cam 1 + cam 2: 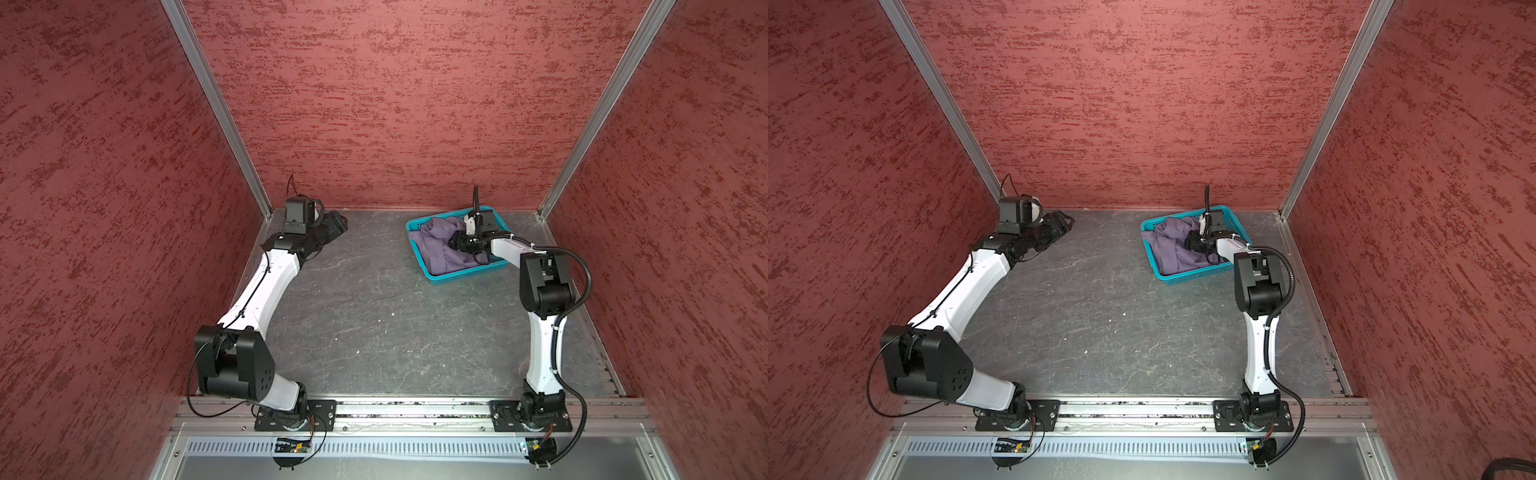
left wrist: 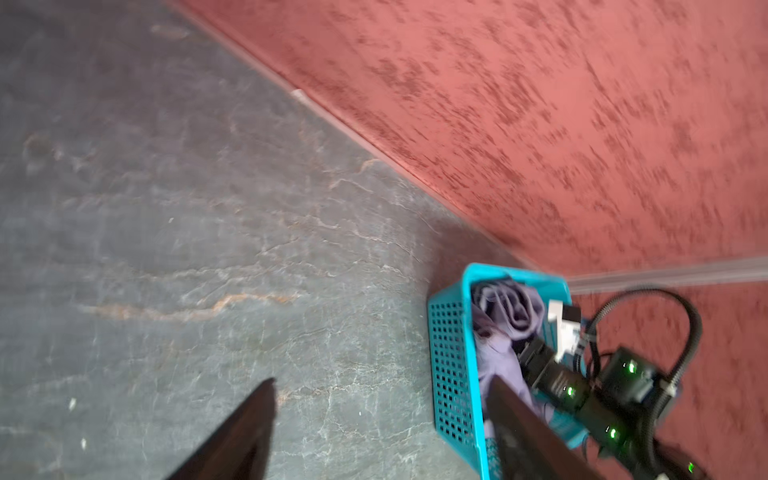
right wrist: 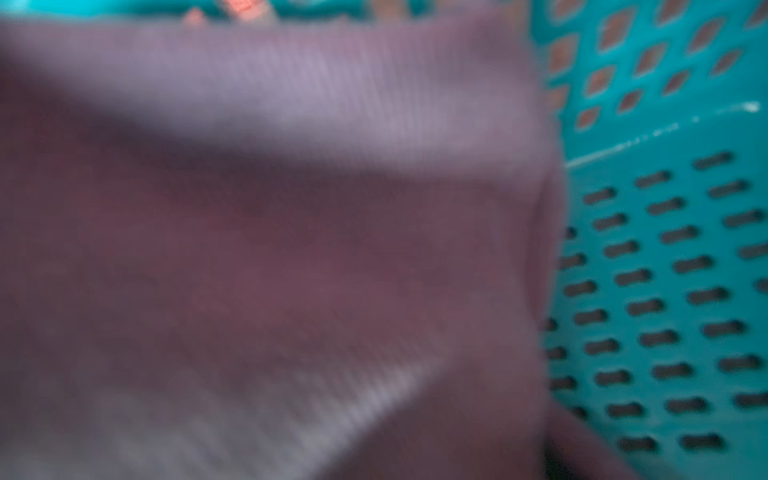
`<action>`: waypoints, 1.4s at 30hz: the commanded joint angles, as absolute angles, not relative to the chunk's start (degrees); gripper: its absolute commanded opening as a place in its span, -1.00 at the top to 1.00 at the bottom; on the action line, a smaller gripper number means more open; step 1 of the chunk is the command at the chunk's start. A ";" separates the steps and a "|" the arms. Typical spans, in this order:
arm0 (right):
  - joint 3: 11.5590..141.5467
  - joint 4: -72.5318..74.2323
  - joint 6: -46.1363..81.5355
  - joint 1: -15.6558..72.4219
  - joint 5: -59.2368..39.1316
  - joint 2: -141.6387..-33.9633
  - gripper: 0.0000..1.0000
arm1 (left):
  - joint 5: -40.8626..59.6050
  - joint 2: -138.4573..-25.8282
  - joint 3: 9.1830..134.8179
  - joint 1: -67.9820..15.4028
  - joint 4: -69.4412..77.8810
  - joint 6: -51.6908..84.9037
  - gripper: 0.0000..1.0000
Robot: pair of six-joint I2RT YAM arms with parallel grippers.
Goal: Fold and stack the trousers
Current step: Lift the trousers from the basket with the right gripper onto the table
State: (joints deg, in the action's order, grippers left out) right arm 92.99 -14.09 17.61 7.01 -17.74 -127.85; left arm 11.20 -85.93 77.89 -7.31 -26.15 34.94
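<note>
Two arms: left gripper point(image 1: 340, 221) hovers at 11 o'clock of the table point(image 1: 374, 316); right gripper point(image 1: 454, 243) reaches into the basket point(image 1: 465, 277) at 1 o'clock.
Trousers point(image 1: 436, 253): crumpled inside the basket, cloth seems to lie over its 9 o'clock rim.
Left fingers point(image 2: 253, 403): spread, nothing between them.
Right fingers: hidden in cloth; I cannot tell if they pinch it.
Handling: probably soft, light and limp; it will sag and trail.
Hold: a thick top fold, better the waistband.
</note>
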 commanded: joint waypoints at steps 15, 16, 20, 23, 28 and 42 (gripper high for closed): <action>108.94 -21.39 11.74 12.37 -5.32 -101.56 1.00 | 6.06 -83.39 86.76 -16.82 -29.27 30.34 -0.38; 110.47 -21.55 10.38 14.58 -5.43 -100.75 1.00 | 5.50 -82.60 86.75 -16.84 -29.19 30.08 -0.40; 116.63 -23.04 5.41 25.05 -7.40 -99.65 1.00 | 1.77 -79.14 86.12 -16.71 -29.46 29.17 -0.48; 119.81 -24.02 4.50 32.15 -10.42 -101.05 1.00 | -1.11 -76.45 85.19 -16.01 -29.77 29.05 -0.52; 122.88 -28.12 3.38 40.55 -16.29 -106.38 1.00 | -5.62 -71.80 82.36 -12.73 -29.65 31.33 -0.60; 110.18 -37.74 1.23 40.82 -1.03 -108.79 -0.24 | -3.18 -70.01 76.55 -5.27 -30.18 37.33 -0.60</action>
State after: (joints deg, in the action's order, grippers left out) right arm 112.44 -37.15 3.16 42.22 -9.50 -113.78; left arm -4.64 -67.94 76.49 -5.15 -30.00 36.40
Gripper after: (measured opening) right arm 0.614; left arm 0.793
